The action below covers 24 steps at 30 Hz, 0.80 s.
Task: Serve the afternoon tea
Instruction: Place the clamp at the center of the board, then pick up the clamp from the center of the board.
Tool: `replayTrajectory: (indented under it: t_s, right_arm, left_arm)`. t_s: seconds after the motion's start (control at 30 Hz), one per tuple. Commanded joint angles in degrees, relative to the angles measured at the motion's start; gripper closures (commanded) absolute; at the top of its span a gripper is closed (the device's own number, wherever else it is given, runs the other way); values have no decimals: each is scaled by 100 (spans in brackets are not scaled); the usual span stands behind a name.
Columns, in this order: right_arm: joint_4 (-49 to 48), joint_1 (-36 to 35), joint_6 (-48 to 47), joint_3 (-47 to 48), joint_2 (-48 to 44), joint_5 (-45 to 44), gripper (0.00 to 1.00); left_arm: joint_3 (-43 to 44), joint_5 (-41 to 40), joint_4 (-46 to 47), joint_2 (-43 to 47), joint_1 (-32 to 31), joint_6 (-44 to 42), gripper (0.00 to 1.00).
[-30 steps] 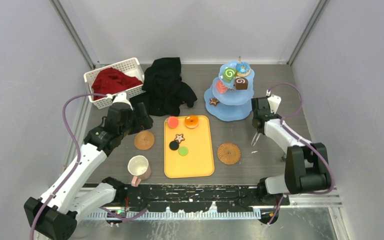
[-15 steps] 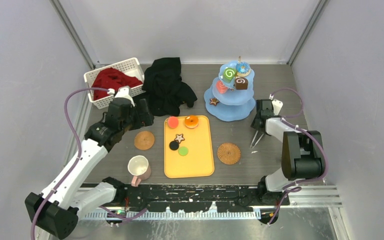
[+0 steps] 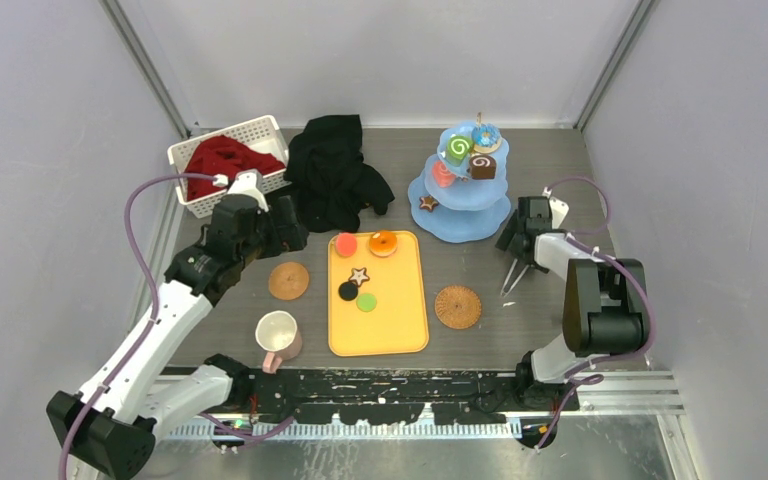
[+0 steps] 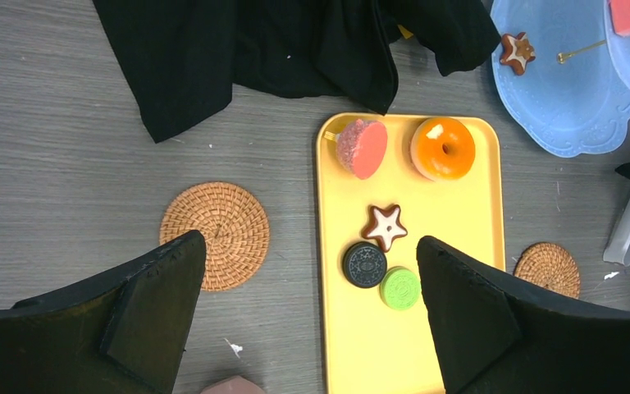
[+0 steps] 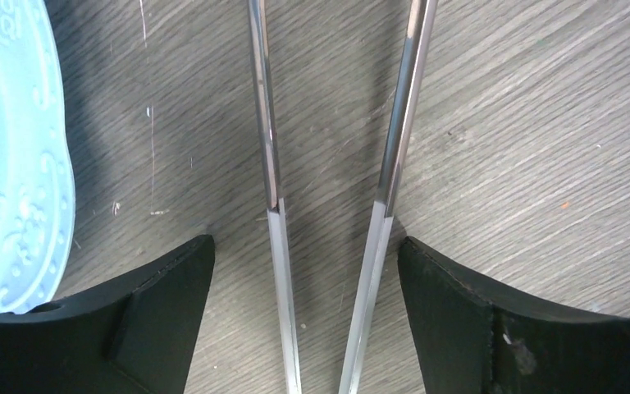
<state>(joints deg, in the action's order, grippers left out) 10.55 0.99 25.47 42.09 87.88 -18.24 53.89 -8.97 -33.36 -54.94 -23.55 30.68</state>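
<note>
Here left fingers and right fingers gape; tongs between right ones, stand beside.

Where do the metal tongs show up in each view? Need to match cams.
Top external: tongs mid-right, just below-right of the stand.
Left wrist: tongs at the right edge, partly cut off.
Right wrist: tongs centre frame, both arms running top to bottom.
Shared landmark: the stand's pale-blue bottom tier, left of the tongs in every view.
</note>
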Motion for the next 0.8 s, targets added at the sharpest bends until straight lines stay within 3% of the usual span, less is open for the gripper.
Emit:
replayTrajectory:
  t_s: [0.0,0.17,0.5,0.77]
  right_arm:
    - [191,160,233,169,274,392,17]
    - [184,299,362,173,613,762,27]
    - [505,296,393,-107,-5,808,20]
    - [812,234,245,0,-273,335,25]
  left_arm:
    - [110,-79,128,160,26,-150,0]
    - [53,-83,113,201,25,-167,1]
    - [-116,-70,151,402,26,-90,1]
    - [-245,32,324,388,26,17,1]
